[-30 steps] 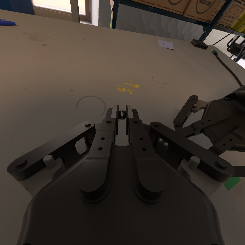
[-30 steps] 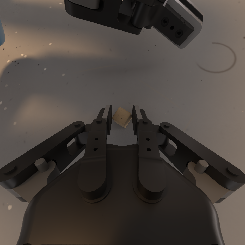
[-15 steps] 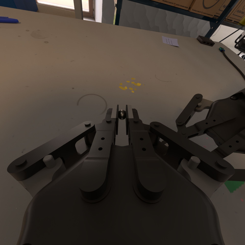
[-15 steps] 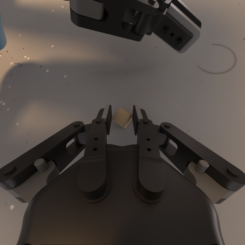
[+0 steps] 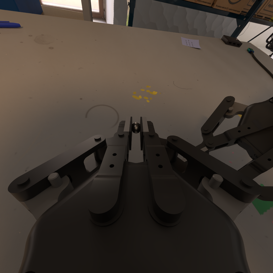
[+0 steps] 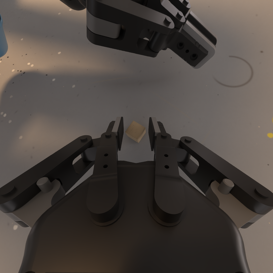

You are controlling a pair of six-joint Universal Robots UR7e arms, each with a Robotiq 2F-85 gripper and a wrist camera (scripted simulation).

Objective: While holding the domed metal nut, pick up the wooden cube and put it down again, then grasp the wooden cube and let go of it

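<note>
My left gripper (image 5: 135, 119) is shut on the domed metal nut (image 5: 135, 128), a small shiny piece held between the pads above the table. In the right wrist view it hangs over the far side (image 6: 147, 29). The wooden cube (image 6: 135, 131) is small and pale, lying on the table turned corner-on. My right gripper (image 6: 135, 121) is open around it, with a finger on each side and a thin gap to each pad. The right gripper also shows at the right edge of the left wrist view (image 5: 236, 133).
The beige table bears yellow spots (image 5: 144, 93), a ring mark (image 5: 102, 116), a paper note (image 5: 190, 42), a black box (image 5: 231, 41), a cable (image 5: 260, 63) and a blue pen (image 5: 8, 24). A blue cylinder (image 6: 2, 37) stands at the left edge of the right wrist view.
My right gripper's jaws have spread slightly away from the cube. The left gripper, still holding the nut, has shifted and shows more of itself, lower in the right wrist view.
</note>
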